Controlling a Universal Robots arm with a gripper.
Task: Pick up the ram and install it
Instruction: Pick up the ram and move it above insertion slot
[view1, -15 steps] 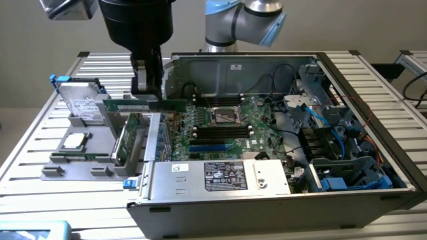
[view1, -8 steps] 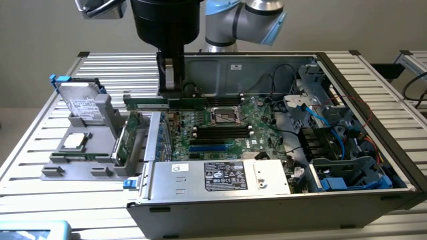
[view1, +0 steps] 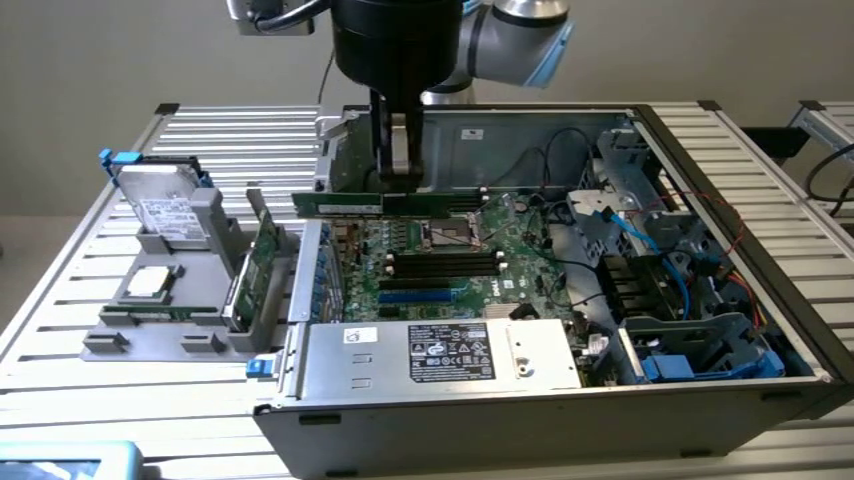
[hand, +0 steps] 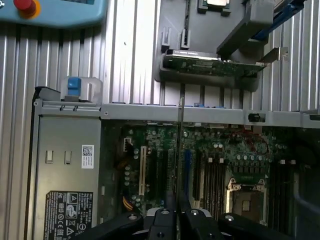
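Exterior view, item one: ram (view1: 350, 204), a thin, narrow green stick. It is held level and lengthwise above the motherboard (view1: 461, 245) inside the open case (view1: 534, 420), apart from the black slots (view1: 443, 264). We see the pincer (view1: 398, 186) closed onto its upper edge near the middle, pinching it.

Wrist view: ram (hand: 179, 145) edge-on, a thin line running out from the pincer (hand: 178, 215) over the board. Any label on the stick is too small for us to tell.

Item two, writing: the power supply (view1: 400, 350) carries a black label (view1: 451, 351) with white print and certification marks, and a small white code sticker (hand: 87, 150). We cannot read the text on either. A white sticker (view1: 470, 131) on the case wall is likewise unreadable. The case stands on the slatted worktop (view1: 174, 400).
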